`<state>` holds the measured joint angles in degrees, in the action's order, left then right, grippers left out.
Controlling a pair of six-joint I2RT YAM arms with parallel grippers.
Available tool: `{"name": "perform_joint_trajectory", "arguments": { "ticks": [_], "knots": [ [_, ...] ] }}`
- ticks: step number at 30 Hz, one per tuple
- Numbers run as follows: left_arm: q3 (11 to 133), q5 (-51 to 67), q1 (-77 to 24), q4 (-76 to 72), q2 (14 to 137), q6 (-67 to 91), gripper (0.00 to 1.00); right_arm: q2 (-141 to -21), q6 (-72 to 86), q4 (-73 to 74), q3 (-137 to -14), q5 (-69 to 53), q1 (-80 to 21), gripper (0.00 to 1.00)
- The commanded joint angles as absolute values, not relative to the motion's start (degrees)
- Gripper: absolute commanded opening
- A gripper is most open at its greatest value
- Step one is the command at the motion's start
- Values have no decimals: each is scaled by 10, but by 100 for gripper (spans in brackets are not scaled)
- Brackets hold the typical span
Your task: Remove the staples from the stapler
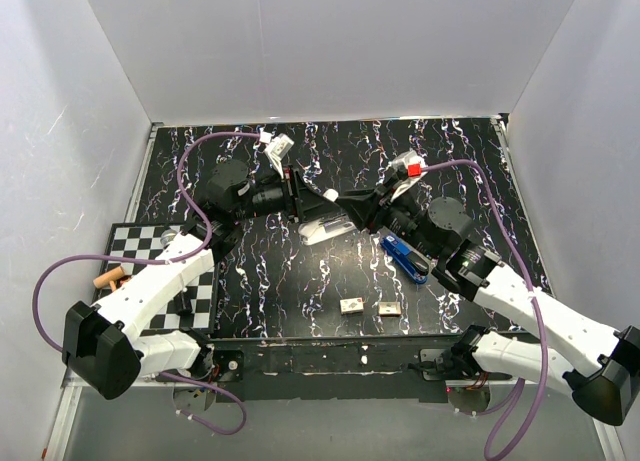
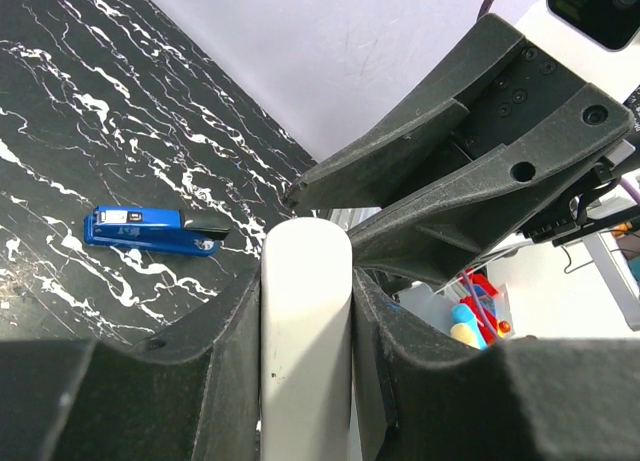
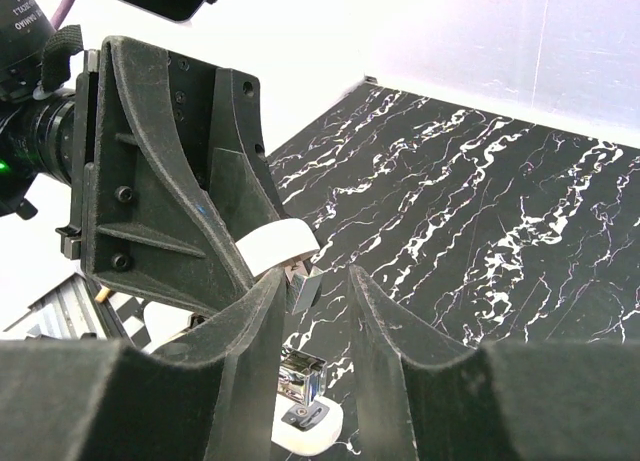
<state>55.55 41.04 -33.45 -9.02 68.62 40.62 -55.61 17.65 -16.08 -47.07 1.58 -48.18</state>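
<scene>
Well, the left tool (image 2: 306,271) pinches the top arm of the white stapler (image 2: 305,341) at the middle of the surface (image 1: 420,161). The right tool (image 3: 316,286) stands partly open close by; whether it grips, I cannot tell.

white stapler (image 1: 322,228), hinged open, top arm (image 2: 305,321) upright, at table (image 1: 260,291) centre

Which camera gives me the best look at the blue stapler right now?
The left wrist view: the blue stapler lies whole and unobstructed on the table, seen side-on. The top external view shows it small, close beside the right arm. The right wrist view does not show it.
</scene>
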Motion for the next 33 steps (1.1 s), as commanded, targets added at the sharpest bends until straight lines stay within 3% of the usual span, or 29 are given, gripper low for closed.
{"name": "perform_joint_trajectory", "arguments": {
  "ticks": [1,33],
  "knots": [
    [598,508,-369,-142,639,397,0,-584,143,-62,-439,74,-483,38],
    [613,287,-368,137,625,196,0,-617,150,-18,-456,95,-483,38]
  ]
}}
